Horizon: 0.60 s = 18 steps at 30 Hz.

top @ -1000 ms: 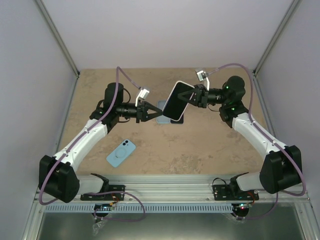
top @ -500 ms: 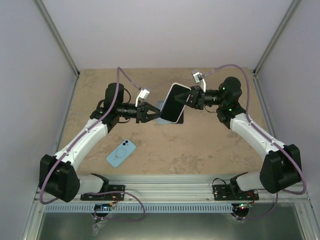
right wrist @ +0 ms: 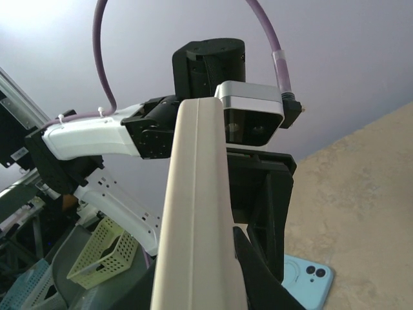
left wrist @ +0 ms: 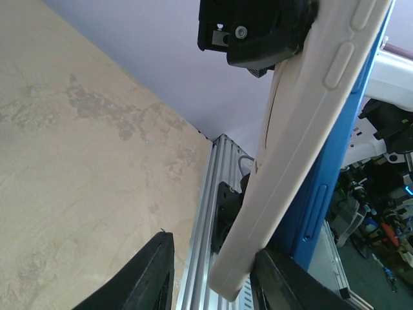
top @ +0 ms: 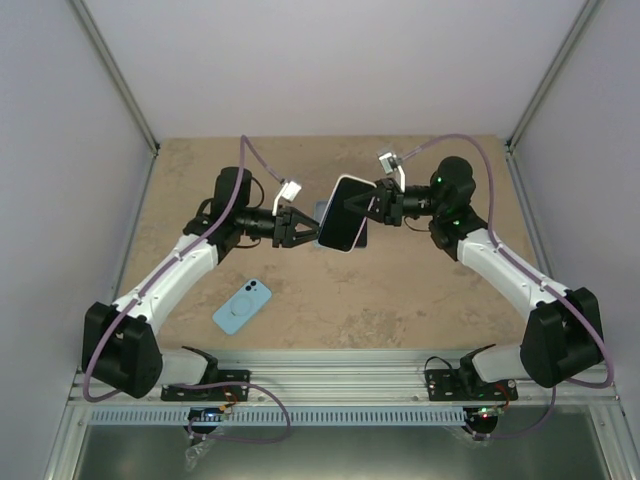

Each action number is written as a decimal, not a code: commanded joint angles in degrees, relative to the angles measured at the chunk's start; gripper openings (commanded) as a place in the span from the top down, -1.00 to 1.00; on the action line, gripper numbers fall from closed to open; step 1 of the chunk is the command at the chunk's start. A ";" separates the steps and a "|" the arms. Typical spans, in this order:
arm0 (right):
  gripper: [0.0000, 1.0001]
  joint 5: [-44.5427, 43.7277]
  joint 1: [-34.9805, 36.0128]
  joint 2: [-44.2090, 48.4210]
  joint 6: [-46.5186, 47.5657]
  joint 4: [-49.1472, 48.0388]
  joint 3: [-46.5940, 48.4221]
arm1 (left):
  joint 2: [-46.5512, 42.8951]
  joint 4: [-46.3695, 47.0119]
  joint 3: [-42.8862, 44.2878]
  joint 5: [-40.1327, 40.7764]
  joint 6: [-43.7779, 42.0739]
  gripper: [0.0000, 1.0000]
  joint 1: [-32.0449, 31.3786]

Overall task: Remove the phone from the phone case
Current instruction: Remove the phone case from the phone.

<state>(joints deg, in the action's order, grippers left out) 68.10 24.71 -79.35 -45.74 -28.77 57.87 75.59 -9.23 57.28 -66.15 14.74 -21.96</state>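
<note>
Both arms rise from the rail (top: 340, 365) at the table's (top: 420, 290) near edge and lean inward over it. On the near-left part of the table a blue case (top: 243, 305) lies flat, back up, well apart from both grippers.

The left arm runs diagonally from the table's near-left corner to a bent elbow further in, and its wrist lies level, pointing right. The left gripper (top: 305, 230) stands over the table's middle with its fingers (left wrist: 155, 278) apart. In the left wrist view the lower end of the cream case (left wrist: 290, 161) sits between them, just beside one finger and clear of the other, not clamped.

The right arm mirrors this from the table's near-right corner, with its wrist pointing left. The right gripper (top: 368, 205) is closed on the case (top: 352, 182), one finger (right wrist: 261, 278) against each broad face, holding it in the air above the table's middle.

The phone (top: 338, 215) sits in the case, its dark face turned up. The long axis runs near to far, with the far end leaning right and the near end reaching the left fingers. A blue strip runs along the case's far side in the left wrist view; I cannot tell what it is.

Below the held case a second pale blue slab (top: 322, 210) lies on the table, mostly hidden.
</note>
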 commanded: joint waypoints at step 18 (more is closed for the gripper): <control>0.99 14.19 12.58 -1.27 7.09 10.98 -1.04 | 0.52 11.70 3.22 3.25 3.22 0.69 -2.19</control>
<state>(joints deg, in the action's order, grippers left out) 66.89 27.64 -79.44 -39.62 -23.53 57.80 76.20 -11.94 57.28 -69.12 12.84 -23.35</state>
